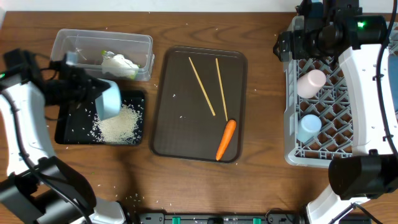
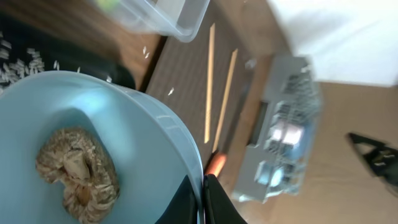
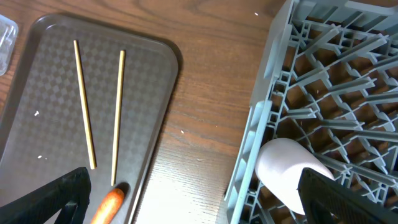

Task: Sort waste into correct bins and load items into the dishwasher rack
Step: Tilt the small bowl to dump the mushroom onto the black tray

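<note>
Rim of small light blue bowl [image 2: 137, 143] pinched in left pincer [image 2: 200, 194], over black tray [image 1: 68, 132].

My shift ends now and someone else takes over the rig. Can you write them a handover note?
Left gripper: shut on the rim of the light blue bowl, which is tipped over the black tray; a brown food lump is inside.
Right gripper: open, empty, by the dishwasher rack.
Done: rice in the black tray; tissue and wrapper in the clear tub; pinkish-white cup and light blue cup racked.
Left: dump the lump, rack the bowl, then clear the carrot and chopsticks off the serving tray. No second bowl in view.
</note>
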`<state>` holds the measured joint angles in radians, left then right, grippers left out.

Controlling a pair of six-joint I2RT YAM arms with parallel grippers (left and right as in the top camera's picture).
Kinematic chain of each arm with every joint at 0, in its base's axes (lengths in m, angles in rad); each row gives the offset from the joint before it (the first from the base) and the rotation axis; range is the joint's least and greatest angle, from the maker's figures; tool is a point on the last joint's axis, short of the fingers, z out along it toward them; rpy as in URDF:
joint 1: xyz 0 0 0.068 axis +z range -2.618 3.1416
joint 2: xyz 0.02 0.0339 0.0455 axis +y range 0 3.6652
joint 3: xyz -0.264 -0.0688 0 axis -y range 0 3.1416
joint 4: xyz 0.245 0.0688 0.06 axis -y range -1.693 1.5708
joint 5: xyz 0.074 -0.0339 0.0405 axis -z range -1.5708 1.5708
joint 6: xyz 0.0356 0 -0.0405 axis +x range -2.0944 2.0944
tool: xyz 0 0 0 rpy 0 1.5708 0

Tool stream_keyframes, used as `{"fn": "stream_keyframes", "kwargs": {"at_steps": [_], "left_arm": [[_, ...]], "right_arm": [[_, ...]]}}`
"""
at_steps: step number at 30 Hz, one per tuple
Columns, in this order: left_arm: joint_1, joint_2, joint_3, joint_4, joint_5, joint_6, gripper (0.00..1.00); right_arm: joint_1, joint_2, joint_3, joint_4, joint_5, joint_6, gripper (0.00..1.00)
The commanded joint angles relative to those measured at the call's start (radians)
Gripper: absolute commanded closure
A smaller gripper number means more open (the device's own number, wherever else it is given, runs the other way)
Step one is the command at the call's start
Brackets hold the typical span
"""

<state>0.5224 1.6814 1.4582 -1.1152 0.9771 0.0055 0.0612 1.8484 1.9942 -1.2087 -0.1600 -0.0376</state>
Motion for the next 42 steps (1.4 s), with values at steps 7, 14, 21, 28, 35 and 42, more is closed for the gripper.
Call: {"fn": "stream_keyframes", "kwargs": {"at_steps": [7,14,21,28,35,42], "left_arm": [[0.175,0.051,-0.186,0.117,0.258,0.055,0.94],[0.201,0.112,-0.246,0.231,0.463,0.095,0.94],[0.201,0.120,-0.246,0.261,0.526,0.134,0.94],[0.200,0.120,-0.249,0.261,0.583,0.251,0.94],[0.200,0.120,-0.332,0.262,0.572,0.408,0.94],[0.200,0.120,-0.410,0.266,0.534,0.431,0.94]], "right_arm": [[-0.002,-0.001,0.000,-0.007,0.003,-0.013,0.01],[-0.002,-0.001,0.000,-0.007,0.003,-0.013,0.01],[-0.002,-0.001,0.000,-0.011,0.003,-0.013,0.01],[-0.002,-0.001,0.000,-0.011,0.003,-0.013,0.01],[-0.002,-0.001,0.000,-0.011,0.003,-0.014,0.01],[-0.002,-0.001,0.000,-0.010,0.004,-0.024,0.01]]}}
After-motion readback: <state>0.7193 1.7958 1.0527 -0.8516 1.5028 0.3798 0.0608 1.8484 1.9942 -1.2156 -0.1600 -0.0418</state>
